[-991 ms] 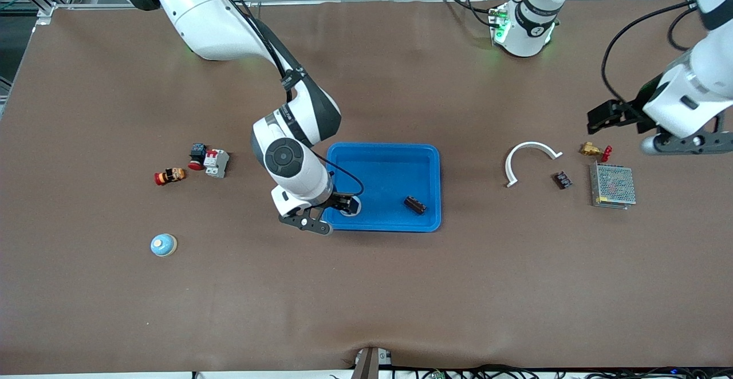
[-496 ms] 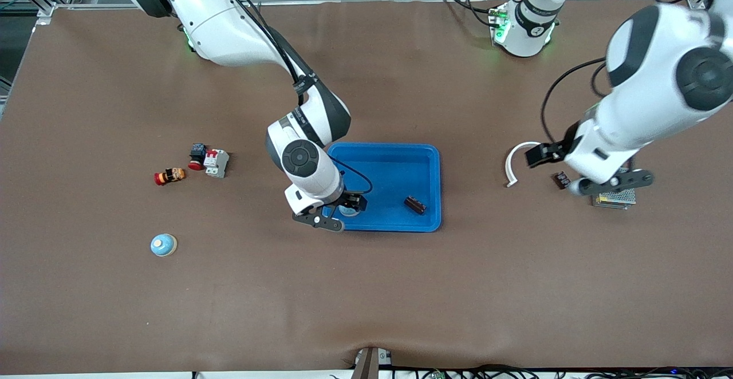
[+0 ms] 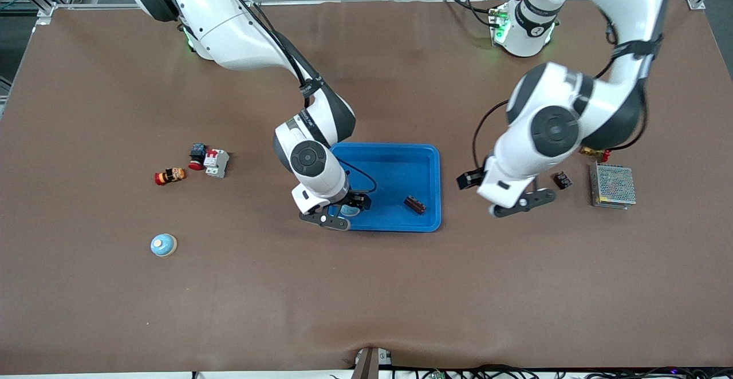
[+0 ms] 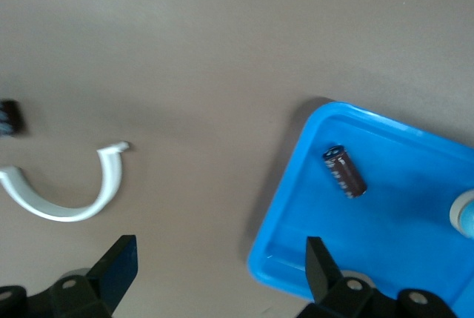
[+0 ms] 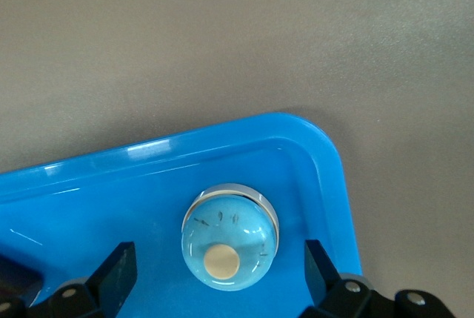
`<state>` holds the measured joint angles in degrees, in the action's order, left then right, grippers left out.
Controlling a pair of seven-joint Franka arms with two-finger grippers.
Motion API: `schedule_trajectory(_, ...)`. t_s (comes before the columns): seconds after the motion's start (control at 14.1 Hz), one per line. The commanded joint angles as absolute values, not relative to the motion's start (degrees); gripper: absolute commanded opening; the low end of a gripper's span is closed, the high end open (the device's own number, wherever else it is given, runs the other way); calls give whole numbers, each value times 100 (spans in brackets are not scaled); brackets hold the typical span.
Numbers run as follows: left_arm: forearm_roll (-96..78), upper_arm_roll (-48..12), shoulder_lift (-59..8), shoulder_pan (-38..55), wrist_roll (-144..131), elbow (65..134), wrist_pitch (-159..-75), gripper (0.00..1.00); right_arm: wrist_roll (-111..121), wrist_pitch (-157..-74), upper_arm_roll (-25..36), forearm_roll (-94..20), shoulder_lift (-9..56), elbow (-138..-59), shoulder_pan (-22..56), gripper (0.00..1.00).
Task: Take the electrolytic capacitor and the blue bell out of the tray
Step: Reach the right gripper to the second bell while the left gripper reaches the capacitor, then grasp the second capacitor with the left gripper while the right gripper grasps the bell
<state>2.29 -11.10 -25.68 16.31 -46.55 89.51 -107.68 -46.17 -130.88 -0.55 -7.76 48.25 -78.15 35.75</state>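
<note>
A dark brown capacitor (image 3: 414, 204) (image 4: 345, 172) lies in the blue tray (image 3: 401, 153) (image 4: 296, 222) (image 5: 326, 155). A light blue bell (image 3: 349, 210) (image 5: 230, 237) with a tan button sits upright on the tray floor, in the corner toward the right arm's end. My right gripper (image 3: 337, 215) (image 5: 218, 270) hovers over it, open, with one finger on each side of the bell and not touching it. My left gripper (image 3: 522, 202) (image 4: 218, 273) is open and holds nothing, over bare table beside the tray.
A second blue bell (image 3: 164, 245) stands toward the right arm's end, near a red-orange part (image 3: 170, 176), a black button (image 3: 197, 154) and a breaker (image 3: 216, 162). A white curved piece (image 4: 70, 199), a small dark capacitor (image 3: 563, 180), a brass fitting (image 3: 592, 151) and a metal power supply (image 3: 613, 185) lie toward the left arm's end.
The left arm has swung from over the power supply toward the tray, now covering the white curved piece in the front view. The right gripper has shifted slightly over the bell, still open.
</note>
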Motion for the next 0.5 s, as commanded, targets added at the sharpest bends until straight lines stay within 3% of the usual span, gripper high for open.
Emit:
schedule_trajectory(0.0, 369, -1099, -2925, 1932, -5569, 8956, -11230, 100, -4720, -13245, 9, -695, 4913, -7805, 3674, 100)
schedule_trajectory(0.28, 378, -1090, -3391, 2267, -6625, 8991, -11934, 100, -4720, -13254, 9, -571, 4966, -7805, 3691, 100)
schedule_trajectory(0.42, 378, -1090, -3594, 2364, -7151, 8991, -12268, 88, -4720, -13254, 9, -528, 5018, -7805, 3691, 100)
